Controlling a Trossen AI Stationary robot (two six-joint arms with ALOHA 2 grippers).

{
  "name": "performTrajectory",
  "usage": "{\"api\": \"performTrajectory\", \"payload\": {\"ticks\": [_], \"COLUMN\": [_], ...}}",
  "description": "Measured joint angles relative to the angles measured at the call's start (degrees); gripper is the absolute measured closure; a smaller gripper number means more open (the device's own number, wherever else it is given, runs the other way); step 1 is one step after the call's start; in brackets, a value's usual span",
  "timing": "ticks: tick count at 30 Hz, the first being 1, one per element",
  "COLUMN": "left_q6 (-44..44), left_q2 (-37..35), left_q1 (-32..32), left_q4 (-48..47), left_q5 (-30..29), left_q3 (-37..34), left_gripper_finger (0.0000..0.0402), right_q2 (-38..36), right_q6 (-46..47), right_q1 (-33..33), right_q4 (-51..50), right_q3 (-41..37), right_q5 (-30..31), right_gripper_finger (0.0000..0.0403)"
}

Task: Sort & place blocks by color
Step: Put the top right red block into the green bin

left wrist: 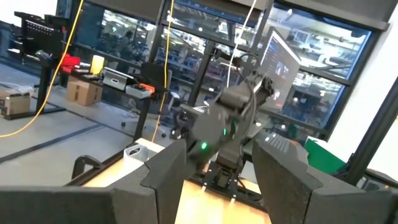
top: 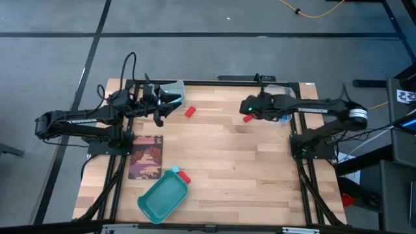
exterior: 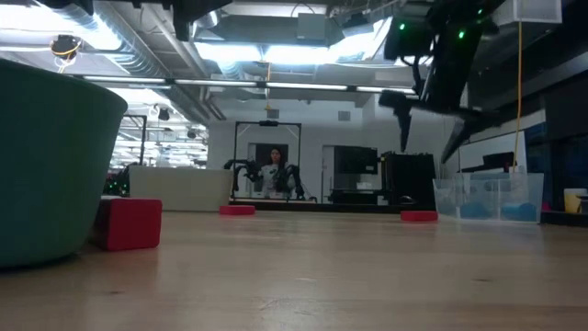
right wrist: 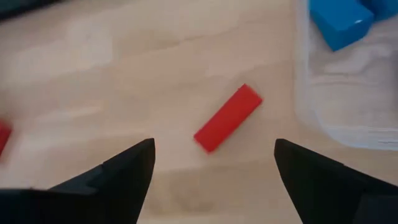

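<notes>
- We see a wide stretch of bare wooden table (top: 234, 162) between the two arms, with nothing lying across its middle.
- Our right gripper (right wrist: 211, 162) hangs above the far right part of the table with its two fingers spread wide; a red block (right wrist: 227, 118) lies flat on the wood beneath the gap, touched by neither finger.
- From above, that same block (top: 247, 118) sits just beside the clear plastic bin (right wrist: 348, 93) at the far right corner; the bin's wall stands close to the block's one end.
- In that bin we see blue blocks (right wrist: 341, 22) resting on its floor.
- Our left gripper (left wrist: 214, 180) is at the far left of the table, raised and looking across at the other arm, its fingers apart and holding nothing.
- A second red block (top: 190, 112) lies on the wood just beside the left gripper's fingertips, near another clear bin (top: 174, 88) at the far edge.
- Near the front edge a teal tray (top: 162, 196) sits tilted to the table's sides, with a third red block (top: 184, 176) touching its far rim and a small cyan block (top: 175, 169) beside it.
- A printed card (top: 145, 156) lies flat by the left edge.
</notes>
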Motion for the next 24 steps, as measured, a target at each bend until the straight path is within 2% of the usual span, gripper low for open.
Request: {"api": "performTrajectory", "payload": {"ticks": [5, 9, 15, 24], "left_q6": [-0.10, -0.09, -0.08, -1.43], "left_q2": [0.01, 0.01, 0.01, -0.02], "left_q1": [0.00, 0.00, 0.00, 0.02], "left_q4": [0.14, 0.13, 0.12, 0.12], "left_q5": [0.61, 0.63, 0.63, 0.05], "left_q3": [0.00, 0.00, 0.00, 0.01], "left_gripper_finger": [0.0223, 0.0223, 0.0223, 0.0223], "right_q2": [5.69, 10.49, 18.05, 22.78], "right_q6": [13.82, 23.02, 30.75, 32.79], "right_q1": [3.80, 6.41, 5.92, 3.86], "right_q4": [0.15, 0.59, 1.47, 5.85], "right_q3": [-1.12, -0.84, -0.81, -0.77], "right_q5": [6.71, 8.48, 8.02, 8.11], "right_gripper_finger": [0.0071, 0.0071, 0.0071, 0.0071]}}
